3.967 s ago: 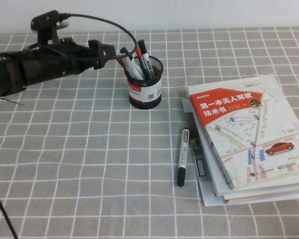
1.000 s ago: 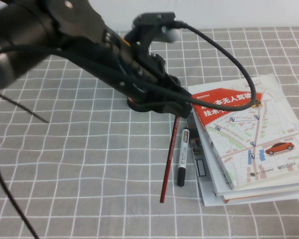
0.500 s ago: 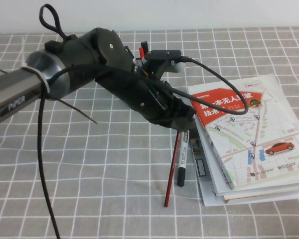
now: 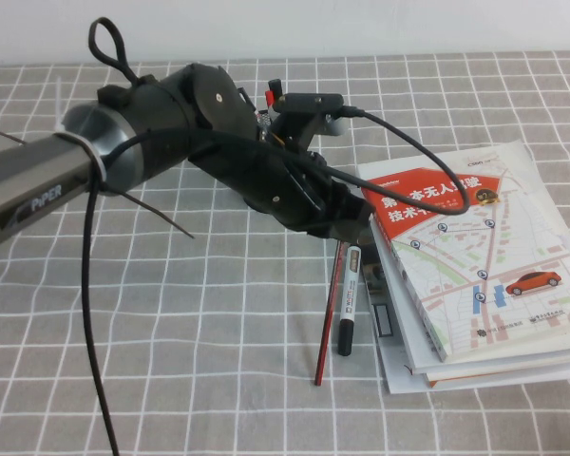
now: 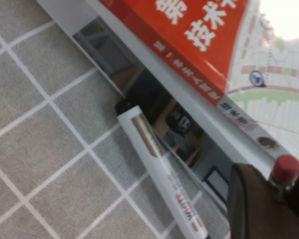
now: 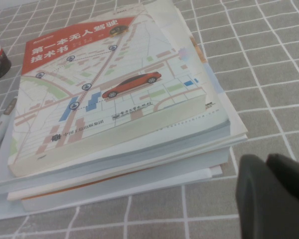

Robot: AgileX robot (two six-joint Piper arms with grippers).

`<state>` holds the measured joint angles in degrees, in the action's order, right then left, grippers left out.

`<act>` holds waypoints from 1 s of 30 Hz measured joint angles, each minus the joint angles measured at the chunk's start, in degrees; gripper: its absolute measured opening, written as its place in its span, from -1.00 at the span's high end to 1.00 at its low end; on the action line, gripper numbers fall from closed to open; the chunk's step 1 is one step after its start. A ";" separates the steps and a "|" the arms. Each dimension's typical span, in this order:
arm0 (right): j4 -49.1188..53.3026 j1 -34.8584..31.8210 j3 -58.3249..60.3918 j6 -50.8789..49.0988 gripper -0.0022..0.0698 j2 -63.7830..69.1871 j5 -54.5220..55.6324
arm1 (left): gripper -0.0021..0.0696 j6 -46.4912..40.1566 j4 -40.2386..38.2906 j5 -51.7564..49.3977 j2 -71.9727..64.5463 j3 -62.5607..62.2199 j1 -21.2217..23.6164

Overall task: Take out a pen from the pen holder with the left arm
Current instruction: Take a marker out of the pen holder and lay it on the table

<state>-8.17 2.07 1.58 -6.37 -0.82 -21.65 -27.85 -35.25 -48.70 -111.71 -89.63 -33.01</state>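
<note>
L gripper (image 4: 347,230) hovering just beside book stack (image 4: 475,256) — clenching red pen (image 4: 328,313) by top end; pen hanging slanted along stack's edge, next to marker (image 4: 348,299). R gripper (image 6: 267,164) sitting nr stack's corner — fingers pressed together.

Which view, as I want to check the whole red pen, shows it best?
The high view: the red pen slants down from the left pincer, shut on it, beside the marker. The left wrist view shows only its red end; the right wrist view none, just the shut right pincer by the books.
</note>
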 joint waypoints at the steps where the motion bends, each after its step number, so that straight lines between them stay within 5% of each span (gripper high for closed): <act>1: 0.00 0.00 0.00 0.00 0.97 0.00 0.00 | 0.74 0.00 0.26 0.16 -0.10 0.00 0.00; 9: 0.00 0.00 0.00 0.00 0.97 0.00 0.00 | 0.06 2.15 1.16 3.00 -0.68 0.00 0.00; 17: 0.00 0.00 0.00 0.00 0.97 0.00 0.00 | -0.04 2.63 1.58 3.65 -0.79 0.00 0.00; 21: 0.00 0.00 0.00 0.00 0.97 0.00 0.00 | 0.12 2.77 1.94 3.65 0.91 0.00 0.00; 26: 0.00 0.00 0.00 0.00 0.97 0.00 0.00 | 0.75 2.77 4.24 3.76 6.21 0.00 0.00; 30: 0.00 0.00 0.00 0.00 0.97 0.00 0.00 | 0.90 3.18 8.82 3.77 12.14 0.00 0.00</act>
<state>-8.17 2.07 1.58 -6.37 -0.82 -21.65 -24.66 -26.42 -44.93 -99.57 -89.63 -33.01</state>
